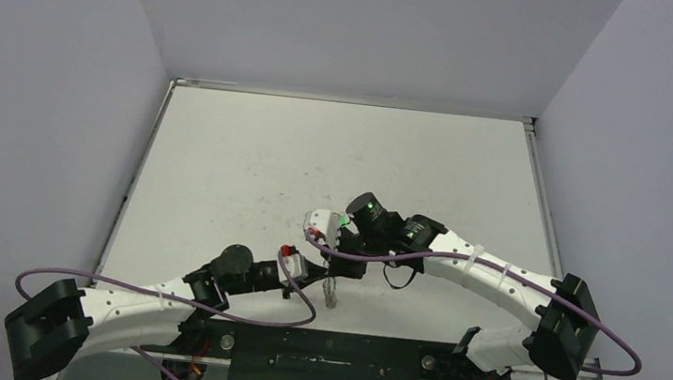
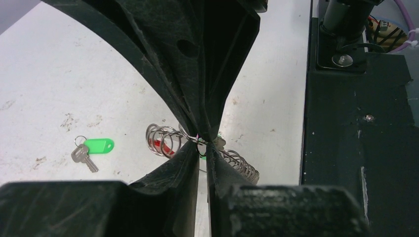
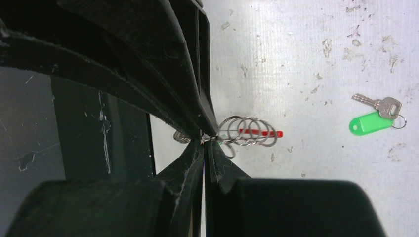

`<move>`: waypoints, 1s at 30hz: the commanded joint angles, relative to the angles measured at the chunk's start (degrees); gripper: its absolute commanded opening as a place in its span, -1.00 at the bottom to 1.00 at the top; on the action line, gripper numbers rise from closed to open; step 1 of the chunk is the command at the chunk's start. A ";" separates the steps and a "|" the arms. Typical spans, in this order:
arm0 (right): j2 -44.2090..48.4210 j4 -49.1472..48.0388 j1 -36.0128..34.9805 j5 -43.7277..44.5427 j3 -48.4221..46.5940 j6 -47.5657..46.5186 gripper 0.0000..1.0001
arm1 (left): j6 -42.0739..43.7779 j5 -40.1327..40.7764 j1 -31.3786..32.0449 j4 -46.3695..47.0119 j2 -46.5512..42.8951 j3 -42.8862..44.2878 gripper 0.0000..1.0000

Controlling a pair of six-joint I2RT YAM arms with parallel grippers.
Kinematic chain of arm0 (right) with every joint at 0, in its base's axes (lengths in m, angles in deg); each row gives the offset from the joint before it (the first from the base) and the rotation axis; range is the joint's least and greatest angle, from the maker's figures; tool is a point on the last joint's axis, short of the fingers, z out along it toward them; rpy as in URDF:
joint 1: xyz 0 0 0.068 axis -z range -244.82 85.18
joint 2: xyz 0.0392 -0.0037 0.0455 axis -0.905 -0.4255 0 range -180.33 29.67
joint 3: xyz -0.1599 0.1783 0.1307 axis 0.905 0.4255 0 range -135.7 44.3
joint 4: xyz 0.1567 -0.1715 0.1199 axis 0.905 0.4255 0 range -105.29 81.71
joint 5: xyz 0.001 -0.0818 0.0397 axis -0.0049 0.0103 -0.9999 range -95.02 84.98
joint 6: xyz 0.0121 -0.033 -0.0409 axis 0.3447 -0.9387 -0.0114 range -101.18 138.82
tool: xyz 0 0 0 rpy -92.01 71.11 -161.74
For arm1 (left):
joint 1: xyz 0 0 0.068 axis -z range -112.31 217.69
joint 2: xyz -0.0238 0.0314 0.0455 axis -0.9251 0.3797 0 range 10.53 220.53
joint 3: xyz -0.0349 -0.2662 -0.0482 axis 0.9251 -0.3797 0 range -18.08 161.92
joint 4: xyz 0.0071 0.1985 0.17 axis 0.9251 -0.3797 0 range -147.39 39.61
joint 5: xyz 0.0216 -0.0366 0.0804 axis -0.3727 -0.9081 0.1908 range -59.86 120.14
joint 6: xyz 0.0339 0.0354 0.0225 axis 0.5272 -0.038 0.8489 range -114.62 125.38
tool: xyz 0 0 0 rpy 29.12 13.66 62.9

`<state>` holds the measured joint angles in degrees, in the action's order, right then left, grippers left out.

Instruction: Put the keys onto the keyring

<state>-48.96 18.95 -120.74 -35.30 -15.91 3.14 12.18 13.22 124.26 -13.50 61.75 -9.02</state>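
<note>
keys (image 2: 98, 146) on tbl (image 2: 59, 74), well apart fr keyring (image 2: 162, 140)

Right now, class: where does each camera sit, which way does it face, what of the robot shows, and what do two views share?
Top external: above and behind the bases, facing down at the table; left arm and right arm show.
Left wrist: on its arm, facing past the left gripper, shut on the keyring.
Right wrist: on its arm, facing past the right gripper, shut on the keyring.
Shared: both wrist views show the keyring and the keys lying apart.
</note>
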 commanded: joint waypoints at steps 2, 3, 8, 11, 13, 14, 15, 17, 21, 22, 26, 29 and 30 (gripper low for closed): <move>2.58 -5.06 -0.18 -1.18 -1.23 0.50 -1.00 | 0.53 -0.66 0.38 0.29 -1.01 2.02 -0.59; 2.75 -5.16 -0.16 -1.02 -1.33 0.48 -1.00 | 0.55 -0.57 0.45 0.40 -0.90 1.95 -0.53; 3.09 -5.32 -0.15 -0.94 -1.54 0.41 -1.00 | 0.94 -0.57 0.55 1.47 -0.56 1.91 -0.60; 2.58 -4.79 -0.15 -0.97 -1.56 0.30 -1.00 | 0.83 -0.64 0.55 2.32 -0.25 1.84 -0.77; 2.24 -4.47 -0.19 -1.02 -1.44 0.39 -1.00 | 0.79 -0.90 0.59 2.65 -0.10 1.86 -0.87; 2.09 -4.41 -0.16 -1.01 -1.37 0.47 -1.00 | 0.81 -0.96 0.64 2.74 -0.07 1.90 -0.90; 2.07 -4.51 -0.15 -1.01 -1.25 0.48 -1.00 | 0.78 -0.92 0.64 2.80 -0.11 1.89 -0.92; 1.98 -4.48 -0.16 -0.94 -1.15 0.55 -1.00 | 0.79 -0.91 0.66 3.12 -0.11 1.69 -1.00; 1.96 -4.81 -0.20 -0.65 -1.38 0.65 -1.00 | 0.33 -0.96 0.64 3.44 -0.27 1.54 -1.00; 1.96 -4.90 -0.18 -0.39 -1.34 0.61 -1.00 | 0.19 -0.81 0.64 3.57 -0.36 1.43 -1.00; 2.50 -6.00 0.12 1.69 -1.25 2.08 -0.40 | -1.13 0.65 0.64 5.55 -1.05 0.03 -1.00; 4.73 -9.44 1.07 0.70 0.53 3.81 -0.05 | -1.87 1.94 0.64 7.14 -1.77 -0.95 -1.00; 5.77 -11.11 1.53 -0.09 1.57 4.32 0.01 | -2.03 2.32 0.64 7.66 -1.85 -1.23 -1.00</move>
<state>-48.18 15.65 -120.46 -34.40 -15.75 5.04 11.79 13.94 124.57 -12.45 61.31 -9.59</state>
